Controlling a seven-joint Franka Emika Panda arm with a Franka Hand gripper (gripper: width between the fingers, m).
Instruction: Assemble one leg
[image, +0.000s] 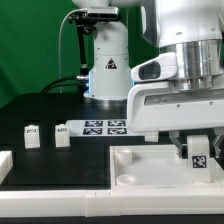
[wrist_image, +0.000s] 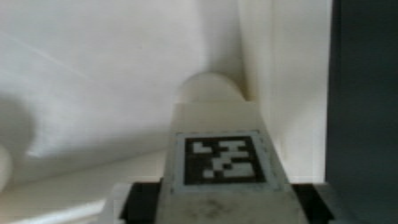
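Observation:
My gripper (image: 198, 150) is shut on a leg (image: 199, 155), a white block with a black-and-white tag. It holds the leg upright over the right part of the large white slab (image: 150, 165). In the wrist view the held leg (wrist_image: 222, 130) runs out from between my fingers (wrist_image: 139, 200), its tip close to the slab's inner corner by a raised wall (wrist_image: 285, 60). Whether the tip touches the slab I cannot tell. Two more legs (image: 31, 134) (image: 61, 134) stand on the black table at the exterior view's left.
The marker board (image: 100, 128) lies behind the slab near the robot base (image: 105, 75). A white block (image: 4, 165) sits at the exterior view's left edge. A white ledge (image: 60, 205) runs along the front.

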